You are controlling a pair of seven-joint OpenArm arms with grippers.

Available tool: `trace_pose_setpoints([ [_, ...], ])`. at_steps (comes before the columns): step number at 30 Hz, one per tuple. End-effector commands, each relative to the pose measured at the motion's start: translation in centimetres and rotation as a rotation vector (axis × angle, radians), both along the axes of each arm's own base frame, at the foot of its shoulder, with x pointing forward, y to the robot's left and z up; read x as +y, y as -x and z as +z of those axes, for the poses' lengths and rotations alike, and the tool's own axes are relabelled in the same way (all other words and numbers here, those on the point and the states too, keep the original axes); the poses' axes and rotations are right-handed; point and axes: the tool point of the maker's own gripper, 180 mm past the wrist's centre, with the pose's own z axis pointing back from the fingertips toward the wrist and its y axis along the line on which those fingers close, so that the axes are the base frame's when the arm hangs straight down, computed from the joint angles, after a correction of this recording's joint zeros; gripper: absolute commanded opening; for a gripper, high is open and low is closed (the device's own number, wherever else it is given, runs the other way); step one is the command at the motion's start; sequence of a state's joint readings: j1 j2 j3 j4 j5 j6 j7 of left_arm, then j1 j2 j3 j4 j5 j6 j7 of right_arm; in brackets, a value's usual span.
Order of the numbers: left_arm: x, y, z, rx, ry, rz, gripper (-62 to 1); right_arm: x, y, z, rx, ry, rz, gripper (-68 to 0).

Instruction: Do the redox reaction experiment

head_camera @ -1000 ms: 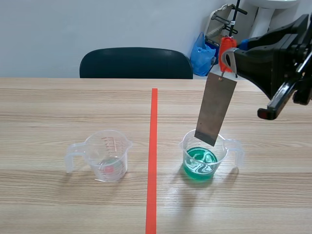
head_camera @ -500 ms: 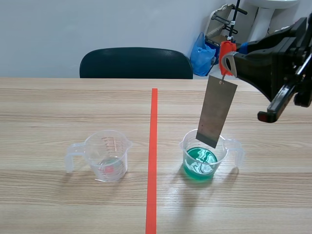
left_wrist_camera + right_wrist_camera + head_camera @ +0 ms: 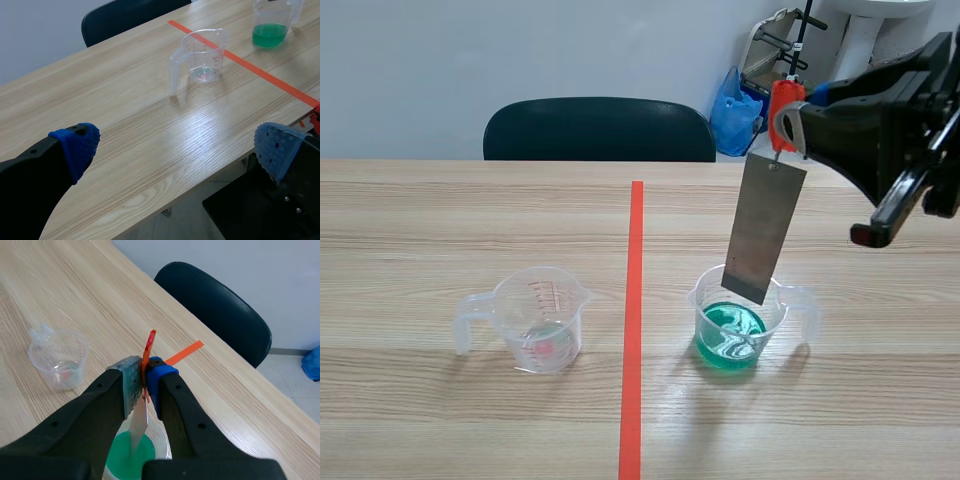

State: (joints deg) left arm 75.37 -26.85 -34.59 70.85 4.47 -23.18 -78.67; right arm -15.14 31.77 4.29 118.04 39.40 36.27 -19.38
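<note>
I see my right gripper (image 3: pixel 145 383) clenched on the orange clip (image 3: pixel 783 108); its metal plate (image 3: pixel 763 228) hangs tilted, lower end inside the green-liquid beaker (image 3: pixel 712 300), right of frame centre; left gripper (image 3: pixel 176 148) spread wide, holding nothing

- The scene view's edge cuts off the right arm (image 3: pixel 895 125).
- In the right wrist view, the fingers (image 3: pixel 180 410) hide part of the green beaker (image 3: pixel 122 462).
- The clear cup (image 3: pixel 541 318) has red scale print too small to read.
</note>
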Motion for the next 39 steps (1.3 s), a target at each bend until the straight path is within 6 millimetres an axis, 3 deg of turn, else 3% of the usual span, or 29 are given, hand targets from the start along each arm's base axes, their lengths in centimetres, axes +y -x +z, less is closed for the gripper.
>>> trace_pose_setpoints([
  [1,-0.01,-0.14,0.47,-0.021,0.009,0.002,1.4,-0.01,-0.04,1.83,-0.054,-0.018,0.004,-66.9],
  [39,-0.01,-0.14,0.47,-0.021,0.009,0.002,1.4,0.23,0.17,2.32,-0.063,-0.023,0.011,-66.9],
])
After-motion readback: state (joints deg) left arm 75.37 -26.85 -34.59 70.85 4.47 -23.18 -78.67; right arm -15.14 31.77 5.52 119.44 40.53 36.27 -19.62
